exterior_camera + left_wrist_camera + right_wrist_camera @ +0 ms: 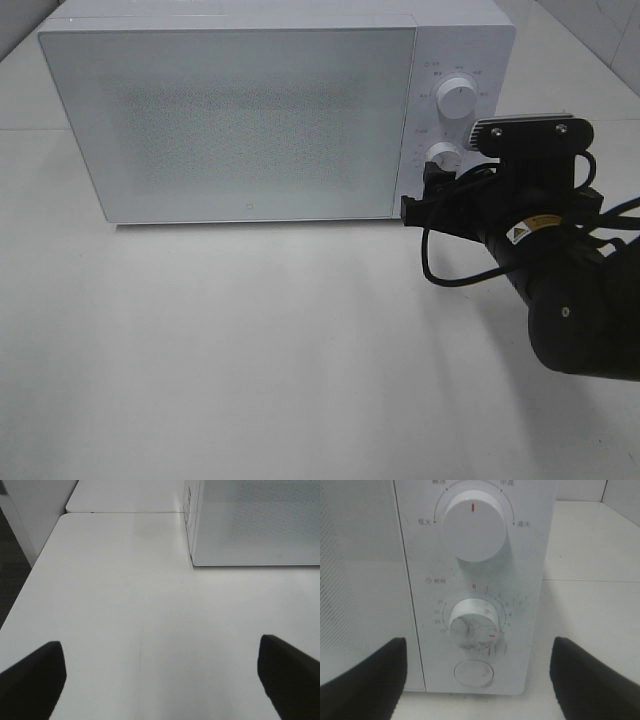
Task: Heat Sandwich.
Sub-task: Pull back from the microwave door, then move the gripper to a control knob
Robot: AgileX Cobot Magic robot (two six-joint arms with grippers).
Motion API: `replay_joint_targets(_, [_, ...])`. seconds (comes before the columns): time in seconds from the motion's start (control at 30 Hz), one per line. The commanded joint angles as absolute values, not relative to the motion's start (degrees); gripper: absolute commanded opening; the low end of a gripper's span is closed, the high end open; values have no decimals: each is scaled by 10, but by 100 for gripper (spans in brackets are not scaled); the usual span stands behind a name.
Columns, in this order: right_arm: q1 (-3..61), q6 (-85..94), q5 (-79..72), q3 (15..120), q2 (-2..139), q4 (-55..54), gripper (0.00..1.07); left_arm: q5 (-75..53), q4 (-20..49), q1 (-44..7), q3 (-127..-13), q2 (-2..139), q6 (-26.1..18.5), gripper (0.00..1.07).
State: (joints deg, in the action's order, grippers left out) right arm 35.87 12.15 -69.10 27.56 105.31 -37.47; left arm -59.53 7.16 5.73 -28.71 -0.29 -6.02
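The white microwave (240, 120) stands at the back of the table with its door shut. The sandwich is out of view. My right gripper (436, 192) is open and hovers just in front of the control panel, level with the lower timer knob (472, 627). That knob's red mark points away from zero. Its two black fingers (365, 680) frame the panel without touching it. Above the timer sits the power knob (475, 530), and below it a round button (474, 673). My left gripper (160, 685) is open over bare table, holding nothing, with the microwave's corner (200, 555) ahead of it.
The white table (250, 350) runs out in front of the microwave. Its left edge (30, 585) drops to a dark floor. A seam (125, 513) joins a second table behind. A black cable (450, 275) loops below the right wrist.
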Motion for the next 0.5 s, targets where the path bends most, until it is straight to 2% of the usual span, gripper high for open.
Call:
replay_joint_targets(0.03, [346, 118, -712, 296, 1061, -358, 76, -592, 77, 58, -285, -17, -56, 98])
replay_joint_targets(0.5, [326, 115, -676, 372, 1128, -329, 76, -592, 77, 58, -285, -17, -56, 98])
